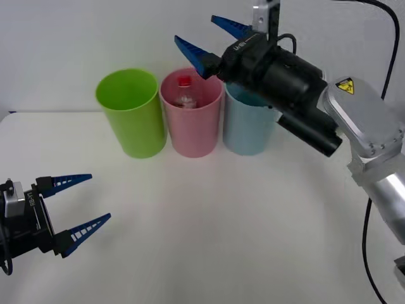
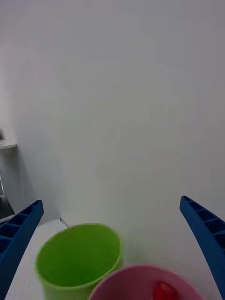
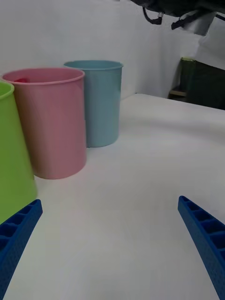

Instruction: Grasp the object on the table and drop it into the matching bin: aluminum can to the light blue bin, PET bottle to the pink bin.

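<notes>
PET bottle (image 1: 184, 92) is sitting inside the pink bin (image 1: 191, 126). Right pincer (image 1: 214, 42) is hovering above it, released. Left pincer (image 1: 83, 204) is idling released over the bench (image 1: 221, 228).

The front camera looked down on the table (image 1: 209, 221) from above; the left wrist camera sat low, near it; both shared the pink bin (image 1: 191, 120) (image 3: 51, 122); the right wrist camera hung close above that bin (image 2: 140, 281).

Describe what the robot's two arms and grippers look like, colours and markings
Both the left gripper and the right gripper have blue, ribbed, tapering fingers on black bodies. The right arm has a silver shell with a yellow triangular warning sticker and a black cable.
</notes>
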`<state>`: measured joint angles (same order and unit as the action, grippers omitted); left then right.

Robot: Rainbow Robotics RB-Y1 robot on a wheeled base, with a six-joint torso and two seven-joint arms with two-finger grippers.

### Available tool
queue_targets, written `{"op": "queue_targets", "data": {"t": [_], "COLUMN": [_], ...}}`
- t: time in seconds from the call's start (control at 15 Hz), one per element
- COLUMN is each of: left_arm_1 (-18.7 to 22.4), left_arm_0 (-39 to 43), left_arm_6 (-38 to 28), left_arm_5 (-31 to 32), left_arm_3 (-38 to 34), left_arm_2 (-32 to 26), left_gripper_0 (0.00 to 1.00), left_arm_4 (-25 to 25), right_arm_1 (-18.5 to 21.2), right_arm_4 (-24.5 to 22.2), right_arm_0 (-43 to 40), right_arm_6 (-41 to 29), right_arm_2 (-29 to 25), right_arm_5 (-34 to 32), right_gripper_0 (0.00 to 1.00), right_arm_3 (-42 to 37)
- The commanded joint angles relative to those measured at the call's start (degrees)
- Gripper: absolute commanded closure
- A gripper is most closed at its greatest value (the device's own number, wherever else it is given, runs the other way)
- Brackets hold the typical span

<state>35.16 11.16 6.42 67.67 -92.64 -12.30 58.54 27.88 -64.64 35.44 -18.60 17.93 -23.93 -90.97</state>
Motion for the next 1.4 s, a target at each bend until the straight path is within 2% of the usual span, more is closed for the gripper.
{"op": "queue_targets", "data": {"t": [0.07, 0.13, 0.27, 0.67, 0.8, 1.0, 1.2, 1.4], "left_arm_1": [0.00, 0.00, 0.00, 0.00, 0.00, 0.00, 0.00, 0.00], "left_arm_0": [0.00, 0.00, 0.00, 0.00, 0.00, 0.00, 0.00, 0.00], "left_arm_6": [0.00, 0.00, 0.00, 0.00, 0.00, 0.00, 0.00, 0.00], "left_arm_5": [0.00, 0.00, 0.00, 0.00, 0.00, 0.00, 0.00, 0.00], "left_arm_3": [0.00, 0.00, 0.00, 0.00, 0.00, 0.00, 0.00, 0.00], "left_arm_2": [0.00, 0.00, 0.00, 0.00, 0.00, 0.00, 0.00, 0.00], "left_gripper_0": [0.00, 0.00, 0.00, 0.00, 0.00, 0.00, 0.00, 0.00], "left_arm_4": [0.00, 0.00, 0.00, 0.00, 0.00, 0.00, 0.00, 0.00], "right_arm_1": [5.79, 7.10, 6.75, 0.60, -0.28, -0.19, -0.28, -0.81], "right_arm_4": [3.11, 3.20, 2.94, -3.39, -3.83, -3.92, -5.06, -7.08], "right_arm_0": [-8.55, -12.15, -18.57, -37.99, -45.11, -54.25, -59.08, -61.81], "right_arm_6": [0.14, 0.23, 0.58, 0.32, 0.41, 0.67, 1.11, 0.41], "right_arm_2": [-0.61, -1.58, -5.71, -21.88, -24.87, -26.28, -28.03, -31.99], "right_arm_5": [-0.33, -0.77, -5.42, -21.68, -23.53, -23.62, -24.15, -28.19], "right_gripper_0": [0.00, 0.00, 0.00, 0.00, 0.00, 0.00, 0.00, 0.00], "right_arm_3": [-10.28, -13.53, -17.13, -24.96, -28.21, -31.20, -31.28, -30.41]}}
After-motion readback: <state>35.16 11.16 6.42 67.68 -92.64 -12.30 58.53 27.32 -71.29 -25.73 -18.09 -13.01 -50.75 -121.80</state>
